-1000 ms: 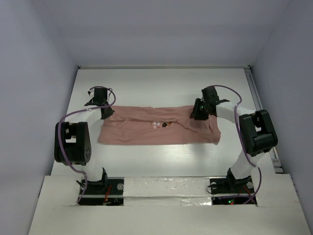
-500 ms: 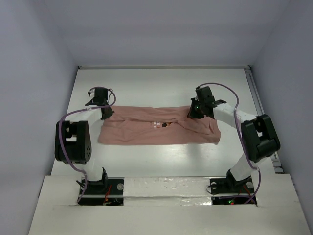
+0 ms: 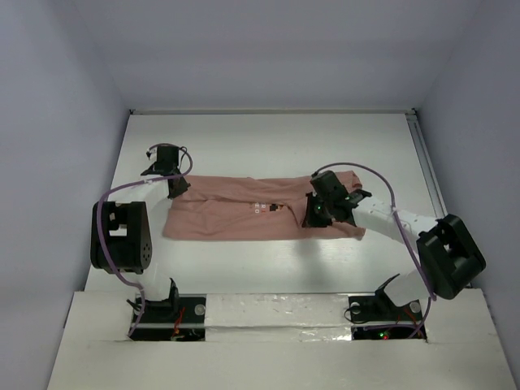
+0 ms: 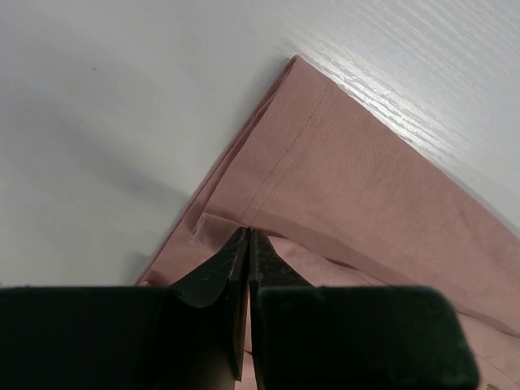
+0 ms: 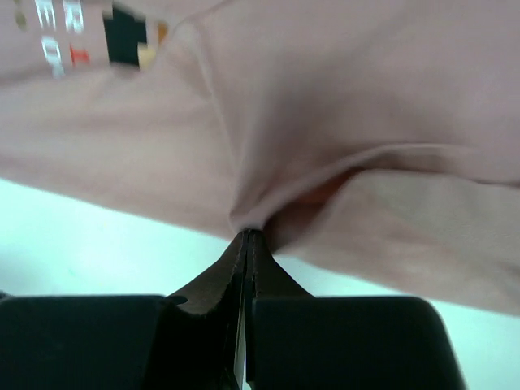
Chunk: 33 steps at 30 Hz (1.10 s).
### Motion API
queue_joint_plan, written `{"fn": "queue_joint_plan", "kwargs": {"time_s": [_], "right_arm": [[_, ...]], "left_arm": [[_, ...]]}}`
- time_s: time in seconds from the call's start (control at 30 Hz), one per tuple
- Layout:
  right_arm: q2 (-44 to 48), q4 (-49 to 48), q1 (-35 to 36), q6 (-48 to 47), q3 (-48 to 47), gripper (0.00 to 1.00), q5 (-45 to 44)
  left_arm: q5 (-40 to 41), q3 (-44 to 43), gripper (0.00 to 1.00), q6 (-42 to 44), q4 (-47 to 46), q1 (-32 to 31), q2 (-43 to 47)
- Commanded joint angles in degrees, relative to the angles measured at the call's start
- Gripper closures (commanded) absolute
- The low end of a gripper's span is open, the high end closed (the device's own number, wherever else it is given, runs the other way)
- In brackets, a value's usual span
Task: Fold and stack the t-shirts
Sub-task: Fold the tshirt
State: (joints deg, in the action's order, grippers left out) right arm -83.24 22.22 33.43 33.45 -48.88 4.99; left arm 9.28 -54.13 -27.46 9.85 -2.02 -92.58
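Observation:
A salmon-pink t-shirt (image 3: 236, 218) lies spread across the white table, with its small white chest print (image 3: 262, 208) near the middle. My left gripper (image 3: 175, 188) sits at the shirt's far left corner. In the left wrist view the left gripper (image 4: 247, 232) is shut on the hem fold of the t-shirt (image 4: 349, 179). My right gripper (image 3: 314, 218) is over the right half, near the front edge. In the right wrist view the right gripper (image 5: 246, 234) is shut on a pinched bunch of the t-shirt (image 5: 325, 97), and the print (image 5: 69, 36) shows at top left.
The white table (image 3: 268, 142) is walled by pale panels at the back and both sides. A metal rail (image 3: 426, 166) runs along the right edge. The arm bases (image 3: 276, 313) stand at the near edge.
My right gripper has shut on the shirt's right part and moved left and toward the near edge, dragging the fabric over. The left gripper has stayed at its corner.

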Motion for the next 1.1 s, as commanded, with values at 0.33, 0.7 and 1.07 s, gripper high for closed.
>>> {"fn": "queue_joint_plan", "kwargs": {"time_s": [0.33, 0.7, 1.07], "right_arm": [[5.3, 11.7, 6.6, 2.3, -6.1, 0.53, -4.2], [-3.0, 7.4, -9.3, -9.2, -12.1, 0.64, -7.2], [-9.5, 11.4, -10.0, -14.7, -12.7, 0.94, 0.8]], "left_arm": [[-1.6, -3.7, 1.0, 0.1, 0.9, 0.3, 5.1], [-4.0, -2.4, 0.92, -1.2, -0.1, -9.3, 9.3], [-7.3, 3.0, 0.91, -3.2, -2.9, -16.2, 10.7]]}}
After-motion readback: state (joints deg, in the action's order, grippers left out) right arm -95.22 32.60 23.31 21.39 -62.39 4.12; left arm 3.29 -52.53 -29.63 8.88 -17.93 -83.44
